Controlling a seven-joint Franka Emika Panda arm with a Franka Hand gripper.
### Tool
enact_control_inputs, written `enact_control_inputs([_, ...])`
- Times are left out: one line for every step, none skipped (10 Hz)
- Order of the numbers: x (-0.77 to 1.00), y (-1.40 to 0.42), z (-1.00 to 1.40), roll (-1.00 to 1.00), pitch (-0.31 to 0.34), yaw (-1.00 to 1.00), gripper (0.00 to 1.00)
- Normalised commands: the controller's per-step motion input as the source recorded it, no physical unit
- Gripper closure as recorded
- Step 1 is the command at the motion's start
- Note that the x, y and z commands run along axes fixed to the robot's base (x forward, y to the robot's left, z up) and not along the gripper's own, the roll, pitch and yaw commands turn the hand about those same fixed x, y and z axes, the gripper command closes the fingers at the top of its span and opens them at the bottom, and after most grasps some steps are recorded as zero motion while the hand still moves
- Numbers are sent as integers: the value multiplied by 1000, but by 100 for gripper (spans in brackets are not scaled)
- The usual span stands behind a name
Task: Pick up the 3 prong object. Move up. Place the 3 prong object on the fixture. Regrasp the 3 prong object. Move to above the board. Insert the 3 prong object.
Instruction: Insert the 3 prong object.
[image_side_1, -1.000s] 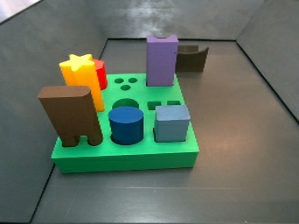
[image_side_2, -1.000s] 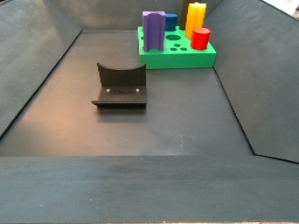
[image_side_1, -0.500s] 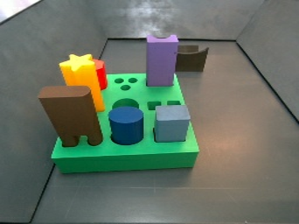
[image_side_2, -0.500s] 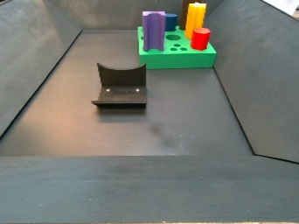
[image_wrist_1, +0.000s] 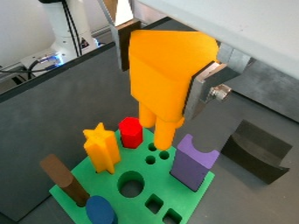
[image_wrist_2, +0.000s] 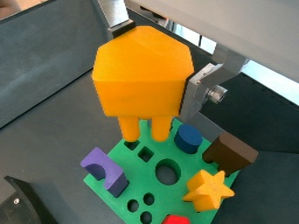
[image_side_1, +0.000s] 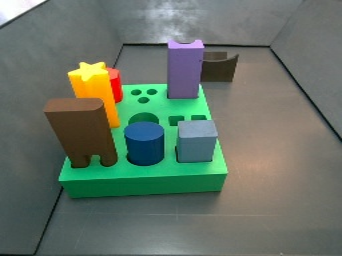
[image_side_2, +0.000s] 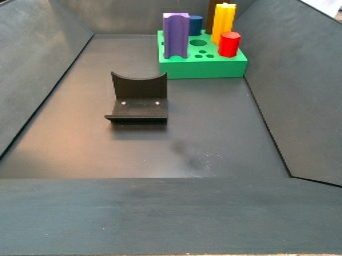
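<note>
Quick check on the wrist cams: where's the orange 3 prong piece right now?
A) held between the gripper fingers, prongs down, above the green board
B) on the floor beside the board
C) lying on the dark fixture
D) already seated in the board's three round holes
A: in both wrist views the 3 prong object sits between the gripper fingers, prongs pointing down over the board, whose three round holes are open; the fixture is bare.

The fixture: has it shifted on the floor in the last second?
No. In a side view the fixture sits equally near the board. The gripper holds the 3 prong object above.
</note>
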Motion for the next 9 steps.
enact_control_inputs([0, 0, 0, 0, -19, 0, 100])
enact_control_inputs([-34, 0, -14, 0, -41, 0, 100])
enact_control_inputs([-66, 0, -134, 0, -30, 0, 100])
enact_control_inputs([-117, 0, -303, 0, -51, -69, 100])
enact_control_inputs([-20, 0, -429, 0, -60, -180, 100])
enact_control_inputs([-183, 37, -420, -47, -59, -403, 100])
enact_control_inputs([-334, 137, -414, -111, -46, -646, 100])
enact_control_inputs([-357, 169, -451, -100, -20, -640, 100])
enact_control_inputs([-354, 171, -460, -110, -20, -631, 100])
